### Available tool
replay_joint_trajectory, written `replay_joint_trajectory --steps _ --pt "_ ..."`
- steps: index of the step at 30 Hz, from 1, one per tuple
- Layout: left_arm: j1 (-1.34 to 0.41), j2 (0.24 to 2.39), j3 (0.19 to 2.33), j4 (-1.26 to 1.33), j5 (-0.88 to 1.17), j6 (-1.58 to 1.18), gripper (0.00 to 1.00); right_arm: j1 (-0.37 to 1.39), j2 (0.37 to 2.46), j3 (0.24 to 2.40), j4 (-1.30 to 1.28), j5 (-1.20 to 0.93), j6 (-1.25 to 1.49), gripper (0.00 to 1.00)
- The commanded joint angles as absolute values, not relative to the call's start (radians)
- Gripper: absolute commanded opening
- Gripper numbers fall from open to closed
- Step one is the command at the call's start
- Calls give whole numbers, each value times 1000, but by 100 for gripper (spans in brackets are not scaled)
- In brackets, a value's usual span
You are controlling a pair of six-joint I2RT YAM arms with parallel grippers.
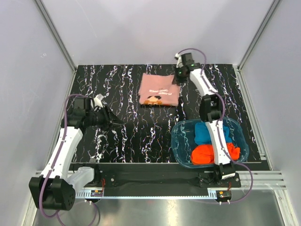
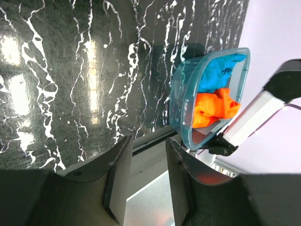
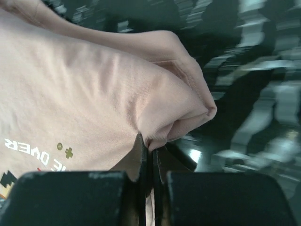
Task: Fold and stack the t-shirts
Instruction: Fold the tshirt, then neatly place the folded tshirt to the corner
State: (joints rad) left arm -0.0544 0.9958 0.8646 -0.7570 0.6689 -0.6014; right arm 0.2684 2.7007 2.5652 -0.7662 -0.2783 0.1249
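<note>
A glossy black marble-patterned surface with white veins [image 1: 122, 132], catching bright glare, sits inside plain pale grey walls [image 1: 155, 28] joined by silver aluminium corner rails [image 1: 56, 37].

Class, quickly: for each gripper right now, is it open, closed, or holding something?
Left gripper: open, holding nothing.
Right gripper: closed, pinching a fold of the pink t-shirt.

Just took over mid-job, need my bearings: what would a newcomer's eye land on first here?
The folded dusty-pink t-shirt lies far-middle on the table, the fingers of the right gripper pinched shut on its corner. Near right, a translucent blue tub holds a blue shirt and an orange-red shirt; the left gripper sits open and empty at left.
</note>
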Motion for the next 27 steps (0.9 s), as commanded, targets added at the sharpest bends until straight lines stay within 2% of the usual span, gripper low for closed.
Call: replay_joint_trajectory --steps 1,4,14,22,27 --pt "-55 1028 910 -799 673 -565 39 187 2547 2565 -785 -141 -113 0" --pt "-57 1066 923 -816 680 -552 38 169 2505 2531 -762 -86 -248 0" --pt "-75 1178 983 -851 670 -515 38 -3 2493 2519 -764 -100 -465 0" --pt "-95 1253 1018 -880 670 -479 38 -211 2513 2588 -761 -193 -619 0" --pt "-97 1311 1046 -891 664 -462 38 -248 2546 2588 -690 -230 -707 0"
